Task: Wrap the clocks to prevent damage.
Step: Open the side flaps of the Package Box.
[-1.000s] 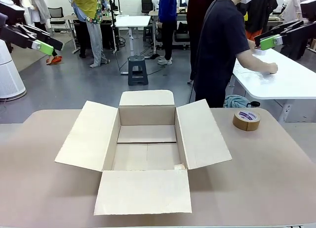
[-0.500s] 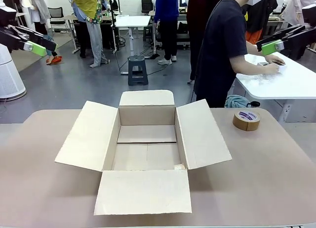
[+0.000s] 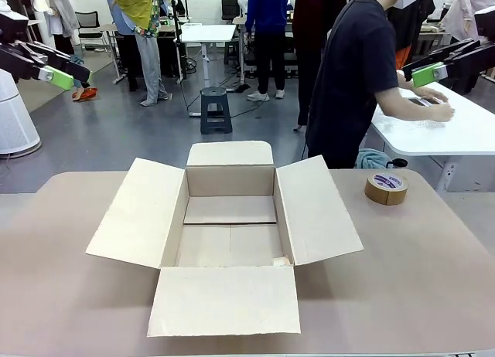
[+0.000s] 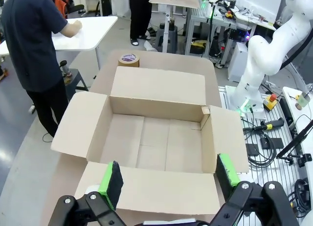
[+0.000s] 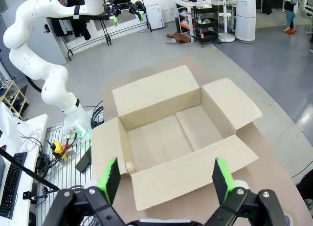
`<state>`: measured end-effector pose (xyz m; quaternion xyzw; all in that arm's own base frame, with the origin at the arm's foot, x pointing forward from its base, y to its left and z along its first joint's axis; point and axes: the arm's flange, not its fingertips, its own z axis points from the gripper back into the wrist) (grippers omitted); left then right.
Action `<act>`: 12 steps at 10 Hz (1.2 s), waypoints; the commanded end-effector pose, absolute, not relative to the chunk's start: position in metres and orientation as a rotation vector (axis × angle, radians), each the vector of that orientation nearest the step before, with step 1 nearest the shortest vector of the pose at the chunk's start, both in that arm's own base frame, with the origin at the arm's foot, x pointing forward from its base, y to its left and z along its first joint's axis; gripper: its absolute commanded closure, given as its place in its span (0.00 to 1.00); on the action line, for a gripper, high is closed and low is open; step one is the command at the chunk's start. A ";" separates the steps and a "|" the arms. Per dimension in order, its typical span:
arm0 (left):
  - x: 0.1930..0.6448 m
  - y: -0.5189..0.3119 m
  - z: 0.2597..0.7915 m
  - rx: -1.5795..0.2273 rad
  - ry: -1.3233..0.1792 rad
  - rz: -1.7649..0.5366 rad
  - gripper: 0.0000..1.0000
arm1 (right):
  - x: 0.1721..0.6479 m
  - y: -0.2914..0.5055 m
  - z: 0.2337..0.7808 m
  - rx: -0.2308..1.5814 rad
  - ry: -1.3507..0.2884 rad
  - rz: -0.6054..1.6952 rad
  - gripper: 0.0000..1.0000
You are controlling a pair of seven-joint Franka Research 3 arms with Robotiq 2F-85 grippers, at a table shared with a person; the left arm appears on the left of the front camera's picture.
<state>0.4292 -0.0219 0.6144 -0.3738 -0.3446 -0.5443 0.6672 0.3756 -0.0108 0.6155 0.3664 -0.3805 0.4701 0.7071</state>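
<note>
An open cardboard box (image 3: 230, 222) sits mid-table with all its flaps spread, showing bare cardboard inside; it also lies below in the left wrist view (image 4: 156, 138) and the right wrist view (image 5: 166, 133). My left gripper (image 3: 76, 77) hangs high at the far left, open and holding nothing, its green pads wide apart. My right gripper (image 3: 410, 75) hangs high at the far right, also open and holding nothing (image 5: 165, 179). A person in a dark shirt (image 3: 356, 79) stands at the far side, turned away, both hands on a white side table (image 3: 456, 133).
A roll of brown tape (image 3: 386, 187) lies on the table right of the box, seen too as the tape (image 4: 129, 59). The brown tabletop (image 3: 418, 272) has free room around the box. A small stool (image 3: 216, 110) and other people stand farther back.
The person has shifted their hands along the white side table. My left gripper drew slightly left and my right gripper slightly down. The box and tape have not moved.
</note>
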 end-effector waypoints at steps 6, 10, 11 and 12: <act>0.429 -0.021 0.615 -0.842 -0.778 -1.227 0.48 | 0.376 -0.011 0.616 0.814 -0.845 1.045 0.55; 0.417 -0.020 0.626 -0.813 -0.801 -1.226 1.00 | 0.365 -0.005 0.617 0.785 -0.851 1.076 1.00; 0.412 -0.021 0.627 -0.811 -0.808 -1.231 0.86 | 0.365 -0.005 0.617 0.787 -0.846 1.077 0.86; 0.413 -0.022 0.628 -0.809 -0.797 -1.240 0.94 | 0.366 -0.003 0.617 0.784 -0.843 1.076 0.96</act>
